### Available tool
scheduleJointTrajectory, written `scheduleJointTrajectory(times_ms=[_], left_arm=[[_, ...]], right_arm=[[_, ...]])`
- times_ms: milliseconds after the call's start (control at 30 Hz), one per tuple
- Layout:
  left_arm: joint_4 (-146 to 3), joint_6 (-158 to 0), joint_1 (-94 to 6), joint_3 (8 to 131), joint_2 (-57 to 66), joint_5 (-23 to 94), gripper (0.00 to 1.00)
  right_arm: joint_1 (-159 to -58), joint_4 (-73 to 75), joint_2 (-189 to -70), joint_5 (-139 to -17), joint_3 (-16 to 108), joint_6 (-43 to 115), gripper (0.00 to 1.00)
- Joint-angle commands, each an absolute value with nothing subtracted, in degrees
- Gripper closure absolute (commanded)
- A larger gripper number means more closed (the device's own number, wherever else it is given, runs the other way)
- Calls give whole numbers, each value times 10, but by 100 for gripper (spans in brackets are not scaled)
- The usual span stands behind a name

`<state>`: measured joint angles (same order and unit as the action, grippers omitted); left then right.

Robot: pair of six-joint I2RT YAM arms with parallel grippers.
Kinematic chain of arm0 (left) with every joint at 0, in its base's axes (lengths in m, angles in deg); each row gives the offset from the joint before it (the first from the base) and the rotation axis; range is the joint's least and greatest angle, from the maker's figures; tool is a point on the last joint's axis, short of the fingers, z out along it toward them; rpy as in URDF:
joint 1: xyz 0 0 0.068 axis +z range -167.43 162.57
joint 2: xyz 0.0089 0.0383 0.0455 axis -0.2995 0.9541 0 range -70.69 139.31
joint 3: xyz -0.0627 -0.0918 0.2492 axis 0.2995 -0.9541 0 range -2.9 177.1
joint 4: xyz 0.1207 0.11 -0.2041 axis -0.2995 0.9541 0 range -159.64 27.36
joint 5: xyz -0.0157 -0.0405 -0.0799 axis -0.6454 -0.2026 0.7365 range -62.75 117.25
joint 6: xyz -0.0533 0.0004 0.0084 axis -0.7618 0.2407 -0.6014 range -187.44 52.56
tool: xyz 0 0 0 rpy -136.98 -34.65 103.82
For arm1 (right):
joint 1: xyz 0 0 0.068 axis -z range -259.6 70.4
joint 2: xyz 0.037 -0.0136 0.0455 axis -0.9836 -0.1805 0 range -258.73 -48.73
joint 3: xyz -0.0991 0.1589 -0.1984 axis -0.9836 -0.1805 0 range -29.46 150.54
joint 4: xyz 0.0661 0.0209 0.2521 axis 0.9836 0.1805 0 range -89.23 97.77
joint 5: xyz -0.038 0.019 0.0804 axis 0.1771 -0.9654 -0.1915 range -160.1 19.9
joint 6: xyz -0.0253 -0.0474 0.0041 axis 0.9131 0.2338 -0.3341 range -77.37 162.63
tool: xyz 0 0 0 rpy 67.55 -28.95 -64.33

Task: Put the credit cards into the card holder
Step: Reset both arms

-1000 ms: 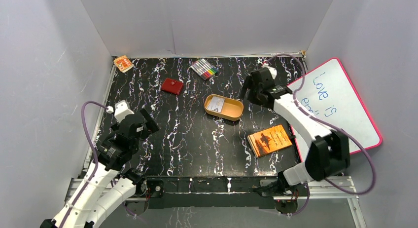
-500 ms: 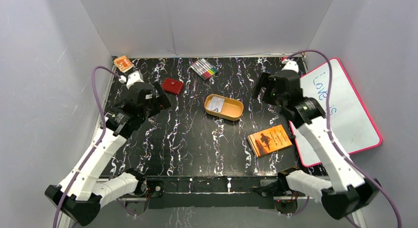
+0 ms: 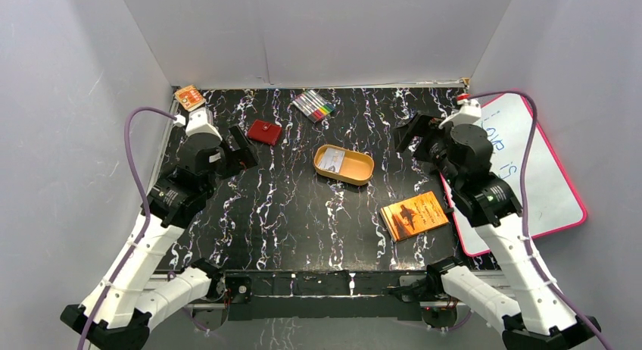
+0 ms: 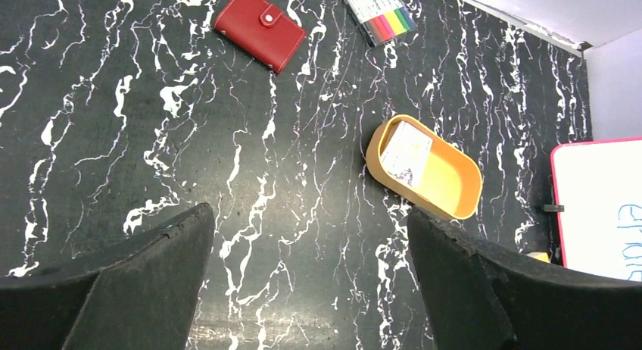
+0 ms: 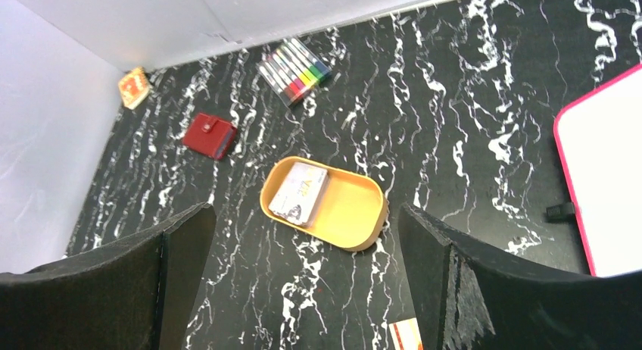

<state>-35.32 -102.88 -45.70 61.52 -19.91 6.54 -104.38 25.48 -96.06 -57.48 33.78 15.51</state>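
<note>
Credit cards [image 5: 297,192]: stacked in 9 o'clock end of orange tray [image 5: 363,232], mid-surface; count unclear, perhaps a few. Card holder [image 4: 260,28]: snapped shut, 10 o'clock from tray, well apart. Left hand [image 4: 310,214]: spread, empty, 8 o'clock of holder. Right hand [image 5: 304,207]: spread, empty, 2 o'clock of tray. Likely approach step. Advice: left unsnaps and opens holder first; right lifts top card by edge.

A: What runs out of frame?
B: The whiteboard [image 4: 598,206], cropped at the right edge of both wrist views — its writing half-covered by the right arm [image 3: 484,191] from above. The book [image 5: 403,336] shows only a corner in the right wrist view.
A: And the credit cards [image 5: 297,192]?
B: Stacked in the tray [image 5: 348,214] — count and print unreadable.
</note>
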Motion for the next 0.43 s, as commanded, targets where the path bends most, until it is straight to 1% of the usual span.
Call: scheduleJointTrajectory(times_ms=[0, 100, 233, 400], left_arm=[[-351, -1005, -463, 617, -208, 39, 5], [-351, -1004, -464, 612, -218, 42, 5], [-347, -1001, -464, 605, -224, 40, 5], [-339, -1000, -464, 604, -223, 34, 5]], right_arm=[[-1044, 256, -978, -568, 372, 162, 2], [-1043, 219, -957, -592, 359, 175, 1], [-1044, 151, -912, -611, 311, 168, 1], [-1044, 149, -899, -589, 289, 151, 1]])
